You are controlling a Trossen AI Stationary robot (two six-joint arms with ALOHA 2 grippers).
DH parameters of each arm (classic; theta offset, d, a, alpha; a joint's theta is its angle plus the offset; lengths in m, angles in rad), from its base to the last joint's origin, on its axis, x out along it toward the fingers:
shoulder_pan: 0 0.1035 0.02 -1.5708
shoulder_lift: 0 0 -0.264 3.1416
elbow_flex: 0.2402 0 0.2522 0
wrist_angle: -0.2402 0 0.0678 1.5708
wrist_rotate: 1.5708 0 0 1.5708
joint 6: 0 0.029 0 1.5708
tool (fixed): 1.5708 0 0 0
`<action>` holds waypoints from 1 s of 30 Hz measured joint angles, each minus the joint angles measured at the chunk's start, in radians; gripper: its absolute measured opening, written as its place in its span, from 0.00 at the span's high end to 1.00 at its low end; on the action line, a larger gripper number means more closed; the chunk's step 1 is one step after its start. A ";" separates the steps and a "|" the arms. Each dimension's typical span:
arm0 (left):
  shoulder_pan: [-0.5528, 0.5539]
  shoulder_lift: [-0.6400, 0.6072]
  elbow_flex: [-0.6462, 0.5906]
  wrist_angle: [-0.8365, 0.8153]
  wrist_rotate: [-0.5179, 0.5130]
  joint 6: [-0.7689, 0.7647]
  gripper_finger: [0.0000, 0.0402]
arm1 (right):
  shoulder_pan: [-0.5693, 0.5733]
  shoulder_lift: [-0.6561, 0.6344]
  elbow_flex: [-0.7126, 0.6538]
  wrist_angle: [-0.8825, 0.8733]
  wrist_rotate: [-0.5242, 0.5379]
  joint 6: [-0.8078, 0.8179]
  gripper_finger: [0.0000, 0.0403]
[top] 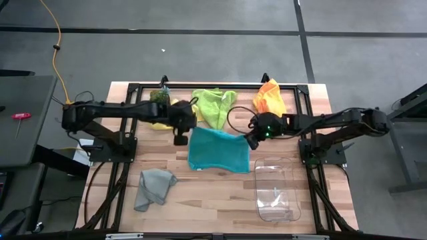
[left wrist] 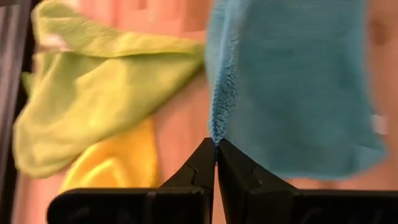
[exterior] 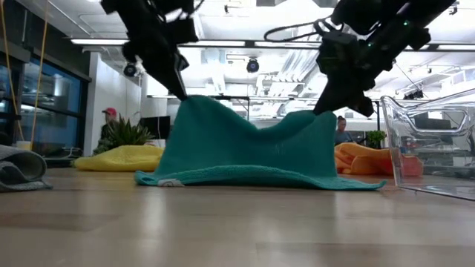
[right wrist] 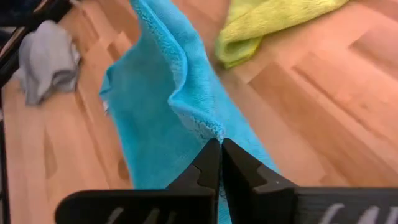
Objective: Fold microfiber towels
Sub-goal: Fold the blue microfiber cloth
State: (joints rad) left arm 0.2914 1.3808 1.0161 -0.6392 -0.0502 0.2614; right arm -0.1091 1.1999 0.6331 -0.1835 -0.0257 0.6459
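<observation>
Each end effector, left [top: 181, 139] and right [top: 252, 143], is clenched on a far corner of the teal towel [top: 218, 151] mid-worktop, lifting that edge, probably to fold it over the near edge.

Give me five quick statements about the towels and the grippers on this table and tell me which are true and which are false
1. Both grippers are shut on corners of the teal towel. True: the left gripper and the right gripper each pinch a corner.
2. The teal towel is lifted wholly off the table. False: its lower edge lies on the wood in the low view.
3. The grey towel lies crumpled toward the table's front left. True.
4. The clear plastic bin holds the orange towel. False: the orange towel lies on the table at the back right.
5. The lime green towel lies folded in a neat square. False: it is rumpled.
</observation>
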 joint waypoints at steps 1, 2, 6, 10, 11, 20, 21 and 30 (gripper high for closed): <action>-0.022 -0.005 0.000 -0.009 -0.002 -0.011 1.00 | 0.014 0.000 0.000 0.000 0.000 0.000 1.00; -0.045 -0.007 0.000 -0.024 -0.009 -0.022 1.00 | 0.028 0.000 0.000 0.000 0.000 0.000 1.00; -0.125 -0.004 -0.009 -0.077 -0.046 -0.061 1.00 | 0.088 0.000 0.000 0.000 -0.008 0.000 1.00; -0.182 0.005 -0.047 -0.065 -0.048 -0.120 1.00 | 0.149 0.000 0.000 -0.004 -0.023 0.010 1.00; -0.193 0.010 -0.054 -0.049 -0.048 -0.137 1.00 | 0.163 0.000 0.000 -0.009 -0.026 0.023 1.00; -0.241 0.016 -0.115 0.014 -0.048 -0.216 1.00 | 0.210 0.001 0.000 -0.063 -0.006 0.080 1.00; -0.241 0.016 -0.115 0.015 -0.048 -0.217 1.00 | 0.210 0.001 0.000 -0.062 -0.006 0.088 1.00; -0.241 0.016 -0.116 0.016 -0.041 -0.225 0.95 | 0.210 0.001 0.000 -0.060 -0.013 0.113 1.00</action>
State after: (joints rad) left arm 0.0505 1.3964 0.9005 -0.6235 -0.0916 0.0367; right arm 0.1009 1.2014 0.6331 -0.2436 -0.0385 0.7593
